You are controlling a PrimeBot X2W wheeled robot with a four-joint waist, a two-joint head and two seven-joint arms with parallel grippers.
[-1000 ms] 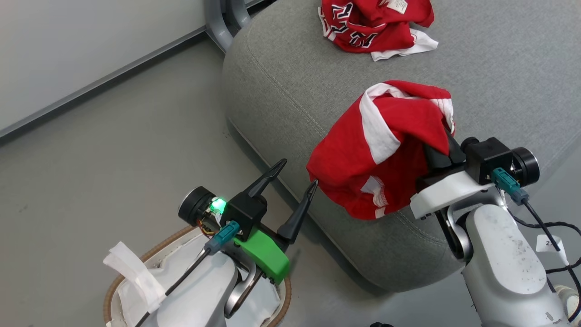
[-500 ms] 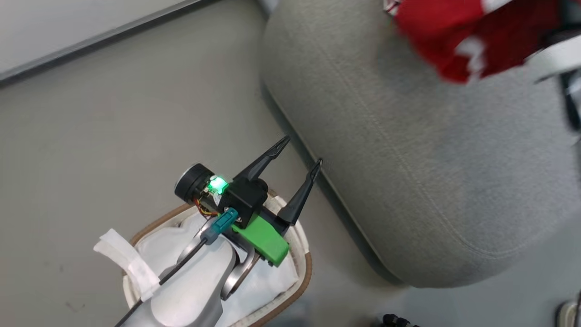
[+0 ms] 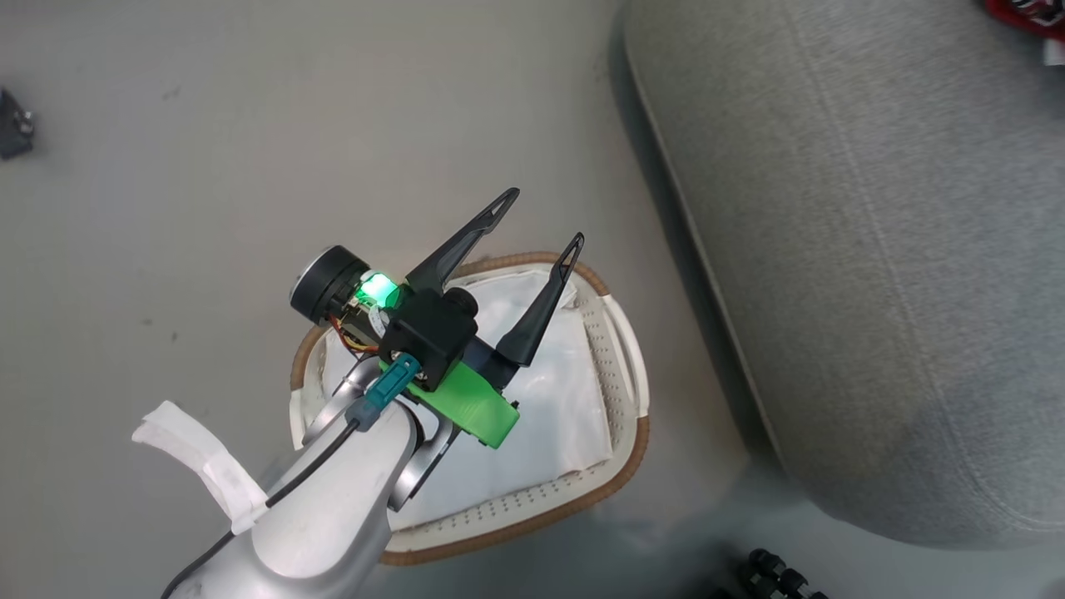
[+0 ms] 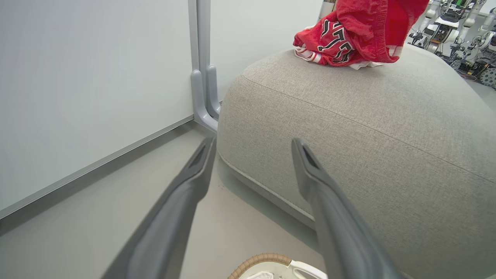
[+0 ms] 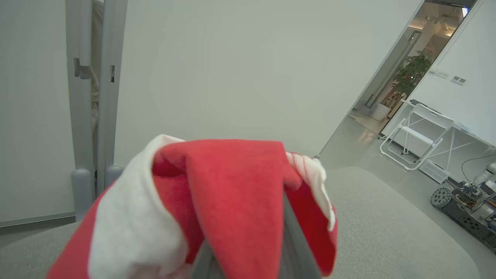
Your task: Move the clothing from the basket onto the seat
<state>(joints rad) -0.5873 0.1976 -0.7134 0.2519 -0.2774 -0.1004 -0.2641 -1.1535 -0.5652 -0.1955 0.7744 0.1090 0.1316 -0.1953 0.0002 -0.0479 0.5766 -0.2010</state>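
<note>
The right gripper (image 5: pixel 248 252) has its fingers (image 5: pixel 300 248) pinched on the red striped piece (image 5: pixel 232 186) above the seat (image 5: pixel 387 224), where the jersey (image 4: pixel 329 42) lies. I'd lower it well inside the rounded edge before releasing. The left gripper (image 3: pixel 544 216) hangs wide open and empty over the basket (image 3: pixel 616 466).

A smooth, pale grey floor (image 3: pixel 208 166) runs up to a plain off-white panel wall (image 4: pixel 77 77), edged along its foot by a narrow grey skirting strip (image 4: pixel 97 164). A grey metal upright post (image 4: pixel 202 58) with a rounded foot stands against that wall. In the right wrist view a warmly lit doorway (image 5: pixel 438 35) opens past the white wall, with a leafy green potted plant (image 5: pixel 416 71) inside it. A white folding chair (image 5: pixel 416 133) stands beside a white table (image 5: pixel 471 133).
</note>
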